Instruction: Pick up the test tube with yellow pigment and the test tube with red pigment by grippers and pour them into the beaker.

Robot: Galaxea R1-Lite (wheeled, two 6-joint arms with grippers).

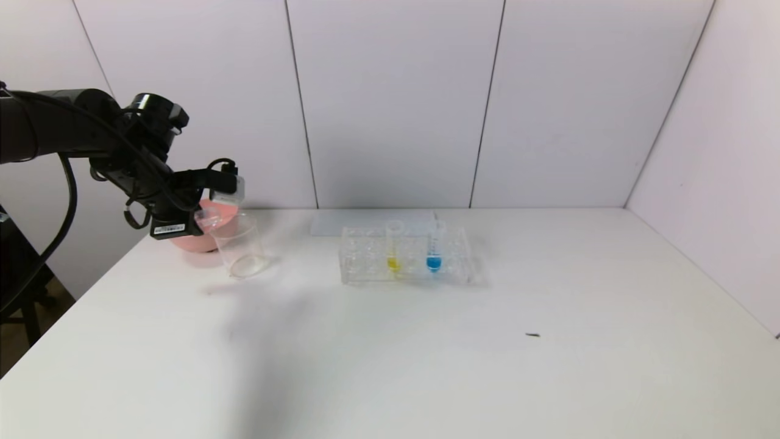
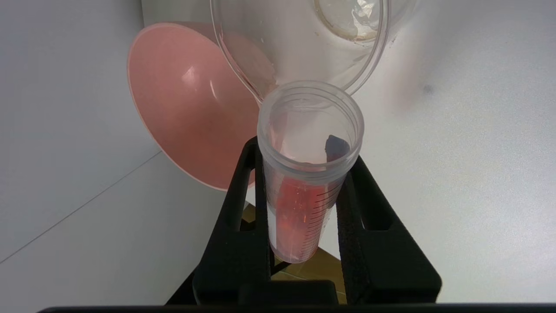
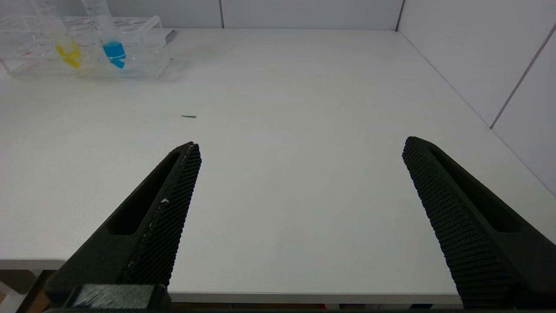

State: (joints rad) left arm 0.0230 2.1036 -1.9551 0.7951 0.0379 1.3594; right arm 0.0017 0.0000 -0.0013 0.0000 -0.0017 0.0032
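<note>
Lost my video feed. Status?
Left claw shut on the red test tube, tipped at the beaker rim. Right claw open, parked. Yellow test tube in the rack. Nothing blocking.

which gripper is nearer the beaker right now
Left. The left gripper holds the red test tube at the beaker rim; the right gripper hangs open far off, past the tube rack.
</note>
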